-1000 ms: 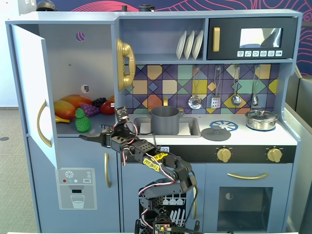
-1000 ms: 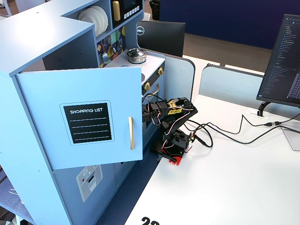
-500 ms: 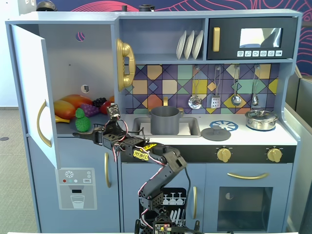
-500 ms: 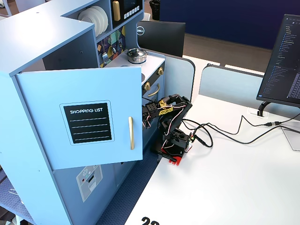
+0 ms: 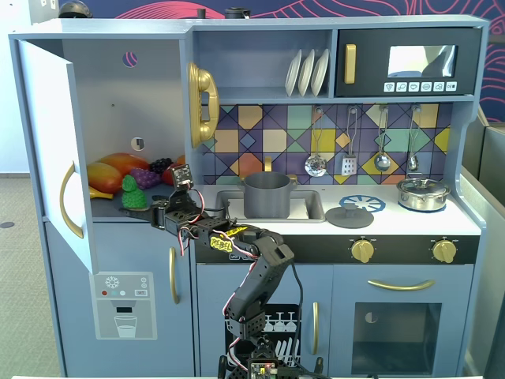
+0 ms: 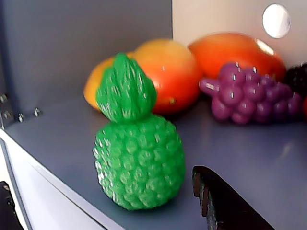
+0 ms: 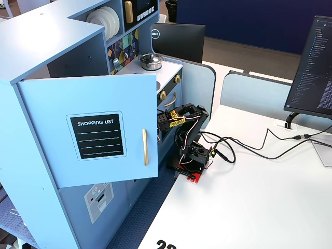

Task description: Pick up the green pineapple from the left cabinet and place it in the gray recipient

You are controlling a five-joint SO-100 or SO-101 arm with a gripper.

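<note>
The green pineapple [image 5: 134, 194] stands upright at the front of the shelf in the left cabinet [image 5: 110, 103], whose door [image 5: 46, 142] is swung open. In the wrist view the pineapple [image 6: 139, 160] fills the middle, close up. My gripper [image 5: 155, 212] is open at the shelf's front edge, just right of the pineapple. One dark finger [image 6: 225, 203] shows at the bottom right and the other [image 6: 6, 206] at the bottom left, with the pineapple between them and untouched. The gray recipient [image 5: 267, 195] stands in the sink. In a fixed view the open door [image 7: 93, 129] hides the pineapple and the gripper.
Orange mangoes [image 6: 168, 72] and a purple grape bunch [image 6: 244, 93] lie behind the pineapple. A shiny silver lidded pot [image 5: 423, 193] and a gray lid [image 5: 349, 216] sit on the counter. The arm's base [image 7: 194, 158] stands on a white table beside cables.
</note>
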